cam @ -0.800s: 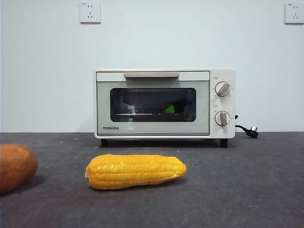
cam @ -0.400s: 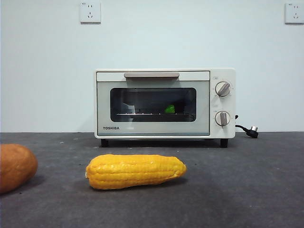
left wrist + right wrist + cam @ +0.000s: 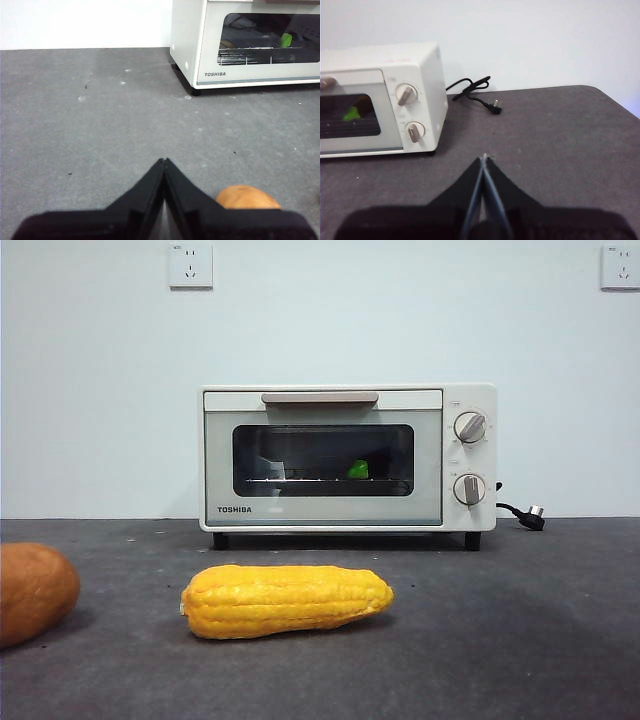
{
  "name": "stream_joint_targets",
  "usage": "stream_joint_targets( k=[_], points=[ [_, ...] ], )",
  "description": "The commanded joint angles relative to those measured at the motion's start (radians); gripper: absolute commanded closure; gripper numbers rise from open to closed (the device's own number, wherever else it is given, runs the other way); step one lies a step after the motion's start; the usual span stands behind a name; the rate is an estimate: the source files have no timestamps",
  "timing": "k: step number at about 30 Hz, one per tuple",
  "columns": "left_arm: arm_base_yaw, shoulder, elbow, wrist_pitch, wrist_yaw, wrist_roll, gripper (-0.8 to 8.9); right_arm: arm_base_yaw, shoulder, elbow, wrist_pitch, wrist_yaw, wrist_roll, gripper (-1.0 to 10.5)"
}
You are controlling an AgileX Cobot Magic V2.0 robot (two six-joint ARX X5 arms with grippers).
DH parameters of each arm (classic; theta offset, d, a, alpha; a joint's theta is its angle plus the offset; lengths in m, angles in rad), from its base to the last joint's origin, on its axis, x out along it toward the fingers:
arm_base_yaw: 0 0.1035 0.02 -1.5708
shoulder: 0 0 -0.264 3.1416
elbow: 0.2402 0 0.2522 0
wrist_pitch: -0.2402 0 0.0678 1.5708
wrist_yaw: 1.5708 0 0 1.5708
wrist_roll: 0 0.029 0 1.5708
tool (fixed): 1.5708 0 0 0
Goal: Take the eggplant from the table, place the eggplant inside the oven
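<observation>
The cream-white oven [image 3: 346,458] stands at the back of the table [image 3: 500,640] with its glass door closed. Through the glass I see the eggplant's green stem cap [image 3: 357,469] on the wire rack; its dark body is hard to make out. The same green cap [image 3: 285,40] shows in the left wrist view and the cap [image 3: 351,113] in the right wrist view. My left gripper [image 3: 164,161] hovers shut over the table, left of the oven [image 3: 250,45]. My right gripper [image 3: 484,157] is shut, to the right of the oven [image 3: 380,100]. Neither holds anything.
A yellow corn cob [image 3: 285,600] lies in front of the oven. A rounded orange-brown vegetable [image 3: 33,590] sits at the left edge, also the vegetable [image 3: 247,197] beside my left gripper. The oven's black power cord [image 3: 475,92] trails on the table to its right.
</observation>
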Motion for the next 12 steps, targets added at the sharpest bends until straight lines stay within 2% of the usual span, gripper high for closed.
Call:
stream_joint_targets(
  k=[1, 12],
  points=[
    [0.001, 0.0, -0.008, 0.008, 0.003, -0.006, 8.16, -0.002, -0.055, -0.058, 0.015, 0.0, 0.011, 9.5],
    [0.001, 0.011, -0.008, 0.008, 0.003, -0.006, 8.16, -0.006, -0.095, -0.145, 0.031, 0.0, 0.008, 9.5]
  ],
)
